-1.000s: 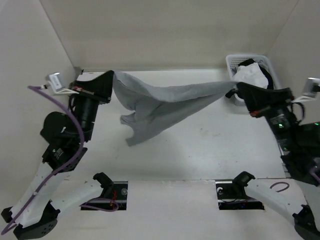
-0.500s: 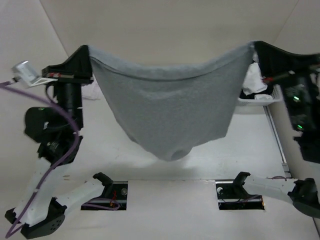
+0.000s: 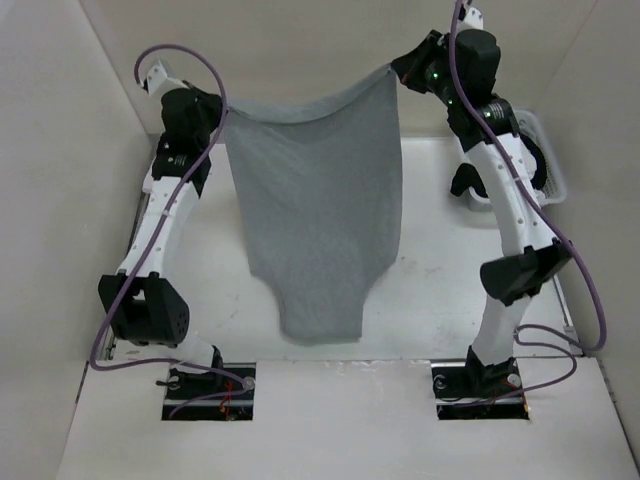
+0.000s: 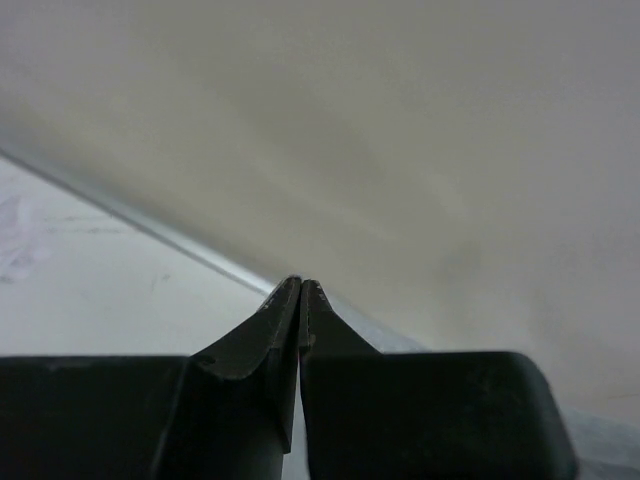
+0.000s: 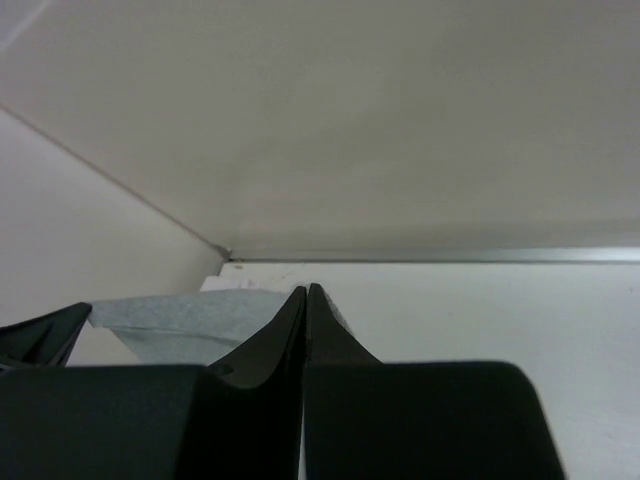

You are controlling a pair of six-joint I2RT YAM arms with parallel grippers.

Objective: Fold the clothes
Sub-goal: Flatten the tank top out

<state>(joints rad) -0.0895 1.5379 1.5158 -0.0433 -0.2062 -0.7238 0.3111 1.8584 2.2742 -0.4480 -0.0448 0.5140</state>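
while i hold the grey garment (image 3: 320, 220) up by its two top corners, my left gripper (image 3: 220, 115) and right gripper (image 3: 400, 72) are both pinched tight on the cloth, well above the table (image 3: 440, 280). it hangs flat between them, narrowing to a tail close to the table's near edge (whether that tail touches down i cannot tell). to do this well i should hold the corners level and the top edge taut, then lower evenly so the tail lands first and the body lays out smooth, clear of the basket (image 3: 548, 170) on my right.
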